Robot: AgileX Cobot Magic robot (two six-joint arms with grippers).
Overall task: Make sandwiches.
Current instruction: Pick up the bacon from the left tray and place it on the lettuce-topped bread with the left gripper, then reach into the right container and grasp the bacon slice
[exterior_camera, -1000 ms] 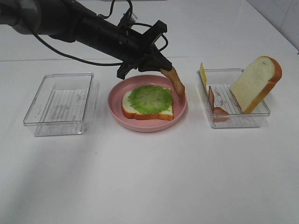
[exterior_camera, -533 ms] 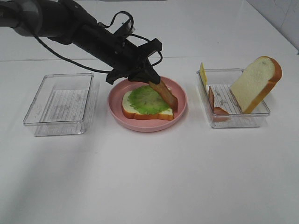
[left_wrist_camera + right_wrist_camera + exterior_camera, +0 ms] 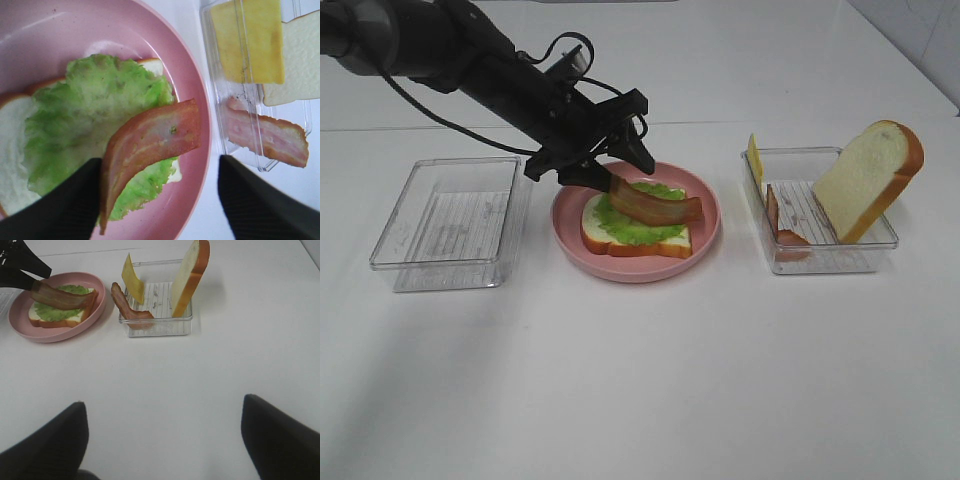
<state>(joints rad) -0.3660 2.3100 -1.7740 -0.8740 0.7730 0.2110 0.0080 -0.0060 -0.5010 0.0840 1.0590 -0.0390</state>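
Observation:
On the pink plate (image 3: 708, 232) a bread slice (image 3: 645, 246) carries green lettuce (image 3: 632, 228). A bacon strip (image 3: 656, 208) lies across the lettuce. My left gripper (image 3: 620, 172) hovers over the plate's back left, open. In the left wrist view its fingers (image 3: 55, 200) stand wide apart, and the bacon strip (image 3: 150, 142) has one end against one finger. My right gripper (image 3: 162, 410) is open over bare table, nothing between its fingers. It is out of the exterior high view.
A clear tray (image 3: 820, 262) at the right holds an upright bread slice (image 3: 870, 180), a yellow cheese square (image 3: 754, 157) and another bacon strip (image 3: 782, 226). An empty clear tray (image 3: 450, 272) stands left of the plate.
The bacon strip went from hanging off the left gripper over the plate's right rim to lying across the lettuce. The left gripper moved left and its jaws opened.

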